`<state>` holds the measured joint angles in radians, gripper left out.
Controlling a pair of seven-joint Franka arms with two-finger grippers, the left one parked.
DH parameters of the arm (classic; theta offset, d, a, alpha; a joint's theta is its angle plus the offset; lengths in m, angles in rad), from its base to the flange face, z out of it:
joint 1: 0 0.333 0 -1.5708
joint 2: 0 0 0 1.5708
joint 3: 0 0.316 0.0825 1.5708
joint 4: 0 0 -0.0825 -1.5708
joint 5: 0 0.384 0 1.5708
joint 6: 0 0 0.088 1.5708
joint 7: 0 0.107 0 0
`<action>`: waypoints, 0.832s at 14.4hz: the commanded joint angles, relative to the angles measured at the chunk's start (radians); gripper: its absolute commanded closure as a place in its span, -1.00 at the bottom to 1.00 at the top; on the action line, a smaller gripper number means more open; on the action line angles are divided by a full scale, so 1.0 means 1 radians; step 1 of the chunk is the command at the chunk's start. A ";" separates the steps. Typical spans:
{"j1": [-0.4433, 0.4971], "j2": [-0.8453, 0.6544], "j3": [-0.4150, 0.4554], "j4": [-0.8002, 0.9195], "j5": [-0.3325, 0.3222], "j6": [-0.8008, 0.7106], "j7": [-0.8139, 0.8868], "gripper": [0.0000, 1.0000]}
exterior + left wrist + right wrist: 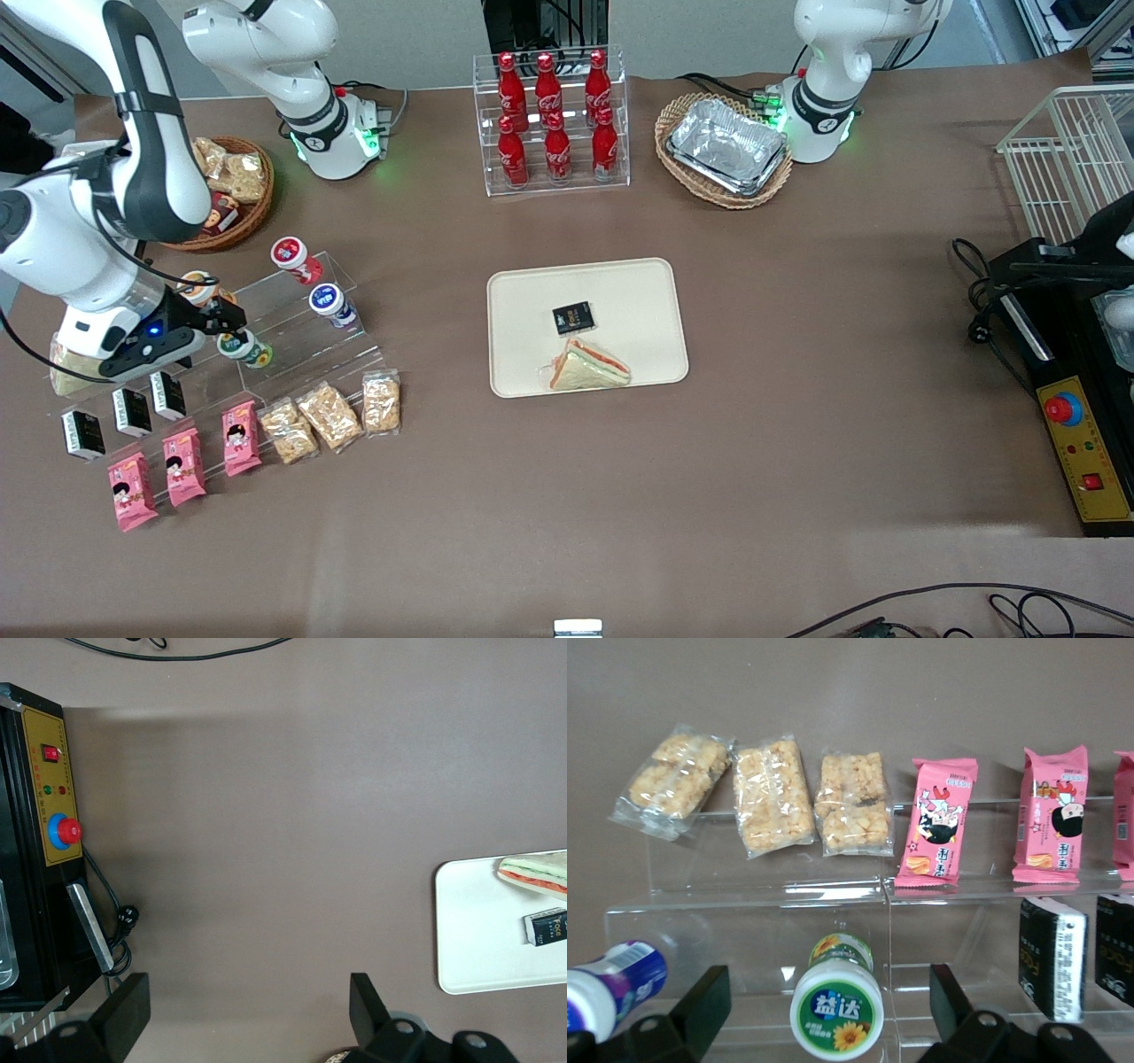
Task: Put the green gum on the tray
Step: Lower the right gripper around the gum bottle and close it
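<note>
Reaching for the green gum is the step in hand; the jar sits on the clear stepped shelf, below the spread fingers of the gripper; lowering, closing and lifting are called for next, then carriage to the tray.

A brown table surface fills most of the left wrist view. The cream tray enters at one edge, showing a rounded corner and low rim; a layered sandwich and a small black packet lie on it, just apart. At the other edge sits a black control box with a yellow panel carrying a red switch and a red button on a blue base. A black cable coils beside it; another cable crosses the table.
</note>
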<state>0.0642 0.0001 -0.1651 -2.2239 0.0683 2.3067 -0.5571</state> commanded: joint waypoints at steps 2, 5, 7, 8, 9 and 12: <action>-0.012 0.003 0.001 -0.077 -0.008 0.109 -0.053 -1.00; -0.033 0.030 0.001 -0.077 -0.008 0.141 -0.095 -1.00; -0.035 0.043 0.001 -0.077 -0.008 0.157 -0.107 -1.00; -0.035 0.046 0.001 -0.080 -0.008 0.163 -0.109 -1.00; -0.035 0.046 0.001 -0.088 -0.010 0.169 -0.109 -1.00; -0.035 0.040 0.001 -0.124 -0.008 0.197 -0.107 -1.00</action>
<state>0.0342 0.0487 -0.1657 -2.3068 0.0662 2.4570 -0.6521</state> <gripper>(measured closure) 0.000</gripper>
